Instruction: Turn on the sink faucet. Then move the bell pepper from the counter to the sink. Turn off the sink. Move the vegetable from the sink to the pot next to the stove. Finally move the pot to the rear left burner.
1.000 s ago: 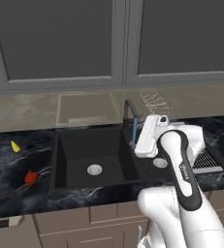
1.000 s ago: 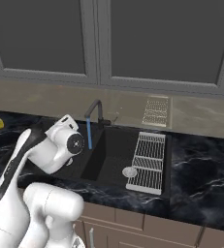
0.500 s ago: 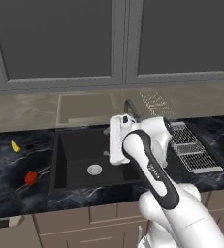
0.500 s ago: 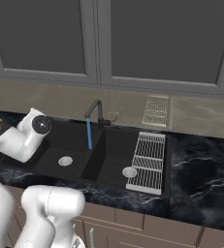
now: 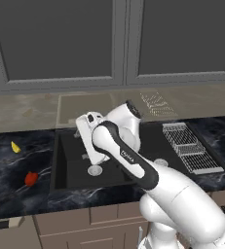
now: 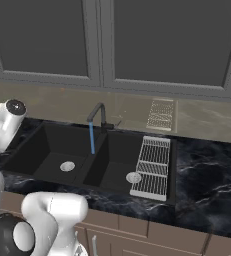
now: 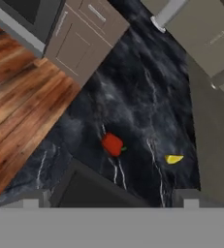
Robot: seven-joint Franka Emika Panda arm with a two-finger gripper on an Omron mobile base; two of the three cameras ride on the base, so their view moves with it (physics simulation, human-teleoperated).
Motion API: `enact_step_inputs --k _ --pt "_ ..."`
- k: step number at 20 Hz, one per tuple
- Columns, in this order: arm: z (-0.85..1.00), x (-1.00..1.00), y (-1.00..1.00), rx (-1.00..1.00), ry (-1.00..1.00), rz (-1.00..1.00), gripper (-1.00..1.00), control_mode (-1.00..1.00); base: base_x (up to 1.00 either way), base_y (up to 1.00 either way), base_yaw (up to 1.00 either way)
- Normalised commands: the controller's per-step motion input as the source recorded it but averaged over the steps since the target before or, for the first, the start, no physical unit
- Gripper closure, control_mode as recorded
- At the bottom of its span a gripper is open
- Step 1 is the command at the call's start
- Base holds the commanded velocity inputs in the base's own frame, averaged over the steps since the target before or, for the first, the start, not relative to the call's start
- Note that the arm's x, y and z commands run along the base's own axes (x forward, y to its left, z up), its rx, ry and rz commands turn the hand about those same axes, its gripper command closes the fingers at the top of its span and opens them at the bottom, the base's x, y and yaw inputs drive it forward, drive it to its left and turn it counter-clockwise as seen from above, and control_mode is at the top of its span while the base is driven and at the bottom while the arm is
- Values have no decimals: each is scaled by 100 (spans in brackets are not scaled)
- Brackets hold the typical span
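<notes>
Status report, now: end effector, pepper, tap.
End effector state cannot be told, nothing seen held. Bell pepper on the counter beside the sink, untouched. Sink faucet running into the basin. Yellow wedge near the pepper, apart from it.

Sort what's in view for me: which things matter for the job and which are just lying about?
Job: sink faucet, running; bell pepper on the counter left of the sink.

Lying about: yellow wedge beyond the pepper; wire rack over the right basin.

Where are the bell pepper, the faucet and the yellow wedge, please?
bell pepper [image 7: 113,144], hand view, middle of its red body.
faucet [image 6: 98,109], right base view, arched spout.
yellow wedge [image 5: 15,147], left base view, its middle.
</notes>
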Motion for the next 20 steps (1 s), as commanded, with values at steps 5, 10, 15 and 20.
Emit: enact_step_inputs --k 5,10,15,20 --pt "6 11 39 -21 -6 39 -100 -100 0 0 0" --pt "-10 0 11 -18 -11 43 -100 -100 0 0 0" --pt "-47 -10 27 -14 -10 38 -100 -100 0 0 0" --pt "-46 -5 41 -13 -7 33 -100 -100 0 0 0"
